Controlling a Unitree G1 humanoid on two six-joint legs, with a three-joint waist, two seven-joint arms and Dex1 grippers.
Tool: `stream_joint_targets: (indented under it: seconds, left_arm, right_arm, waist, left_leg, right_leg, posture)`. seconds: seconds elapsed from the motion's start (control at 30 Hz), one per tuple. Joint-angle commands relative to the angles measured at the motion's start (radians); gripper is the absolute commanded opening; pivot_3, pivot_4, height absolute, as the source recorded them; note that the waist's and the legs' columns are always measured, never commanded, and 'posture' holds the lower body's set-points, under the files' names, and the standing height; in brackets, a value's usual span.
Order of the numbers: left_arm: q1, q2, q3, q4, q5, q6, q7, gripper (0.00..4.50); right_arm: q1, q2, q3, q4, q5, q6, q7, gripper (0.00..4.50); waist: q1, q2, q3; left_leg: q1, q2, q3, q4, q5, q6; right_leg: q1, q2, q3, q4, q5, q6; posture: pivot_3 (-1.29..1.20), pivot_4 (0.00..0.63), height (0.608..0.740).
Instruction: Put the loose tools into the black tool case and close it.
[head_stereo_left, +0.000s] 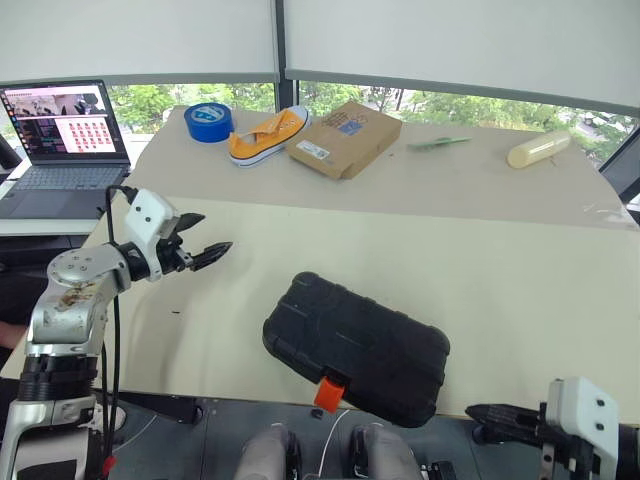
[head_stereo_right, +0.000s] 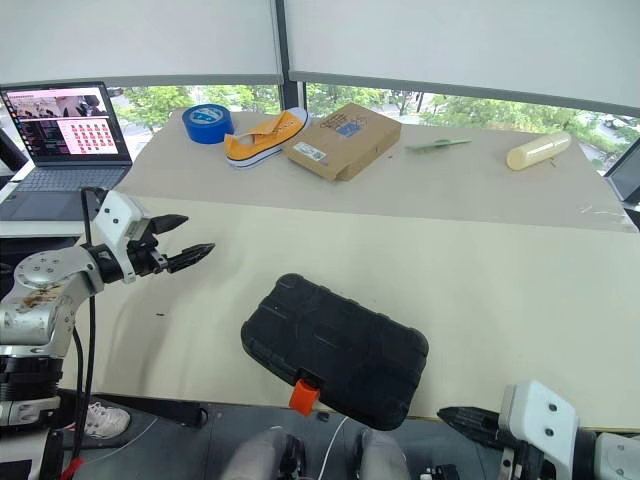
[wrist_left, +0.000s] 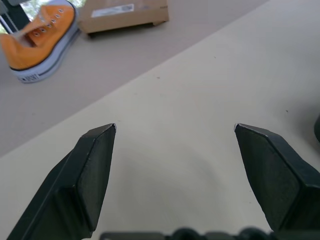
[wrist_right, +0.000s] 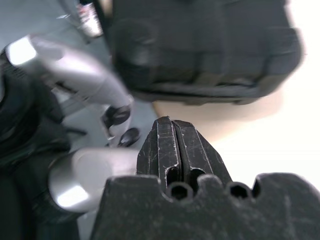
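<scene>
Already the black case (head_stereo_left: 357, 346) is lying shut at the near edge of the cream table (head_stereo_left: 520, 270), its orange latch (head_stereo_left: 329, 392) hanging over the rim; a nudge could be tipping it off. The left gripper (head_stereo_left: 207, 240), jaws spread and empty, is hovering left of the case. The right gripper (wrist_right: 172, 145), clenched on nothing, is sitting below the case's right corner. Beyond the case, a shoe (head_stereo_left: 266, 135), cardboard box (head_stereo_left: 344, 138) and laptop (head_stereo_left: 62, 140) are sitting beneath shaded windows.
</scene>
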Motion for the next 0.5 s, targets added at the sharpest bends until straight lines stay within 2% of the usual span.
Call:
stream_joint_targets:
  seconds: [0.03,0.2,0.23,0.3,0.47,0.5]
  left_arm:
    - [-0.06,-0.015,-0.057,-0.002,0.016,-0.036,-0.037,4.07]
    - [-0.259,-0.107,-0.267,0.172,0.144,-0.181,-0.141,4.07]
    - [-0.294,-0.128,-0.293,0.215,0.165,-0.21,-0.152,3.54]
    - [-0.356,-0.172,-0.337,0.295,0.203,-0.285,-0.171,2.97]
    - [-0.443,-0.251,-0.407,0.406,0.243,-0.365,-0.249,1.15]
    - [-0.45,-0.26,-0.414,0.41,0.247,-0.37,-0.262,1.15]
  right_arm:
    - [-0.029,-0.016,-0.008,-0.005,-0.022,-0.06,0.034,0.0]
    - [-0.151,-0.108,0.146,0.008,-0.049,-0.036,0.073,0.0]
    - [-0.171,-0.123,0.169,-0.001,-0.041,-0.022,0.076,0.0]
    - [-0.213,-0.152,0.216,-0.027,-0.021,0.011,0.076,0.0]
    - [-0.323,-0.177,0.353,-0.076,-0.008,0.072,0.043,0.0]
    - [-0.338,-0.178,0.373,-0.084,-0.009,0.085,0.035,0.0]
  waist:
    - [0.0,0.0,0.0]
    - [0.011,-0.001,0.0]
    - [0.011,-0.001,0.0]
    - [0.008,-0.001,0.0]
    - [-0.002,-0.001,0.0]
    - [-0.002,-0.001,0.0]
  left_leg:
    - [0.0,0.0,0.0,0.0,0.0,0.0]
    - [-0.001,-0.002,0.0,0.002,-0.003,-0.004]
    - [-0.001,-0.003,0.0,0.003,-0.003,-0.004]
    - [-0.002,-0.002,0.0,0.003,0.002,0.004]
    - [-0.004,-0.002,0.0,0.003,0.002,0.005]
    - [-0.004,-0.002,0.0,0.003,0.002,0.005]
  right_leg:
    - [0.0,0.0,0.0,0.0,0.0,0.0]
    - [0.001,0.0,-0.001,0.0,0.001,0.003]
    - [0.0,0.0,-0.001,0.0,0.001,0.002]
    - [0.0,0.001,-0.001,0.0,0.004,-0.004]
    - [-0.002,0.002,-0.001,0.0,0.004,-0.004]
    - [-0.002,0.002,-0.001,0.0,0.004,-0.004]
  posture:
    - [0.0,0.15,0.731]
    - [0.0,0.15,0.731]
    - [0.0,0.15,0.731]
    - [0.0,0.15,0.731]
    - [0.0,0.15,0.731]
    - [0.0,0.15,0.731]
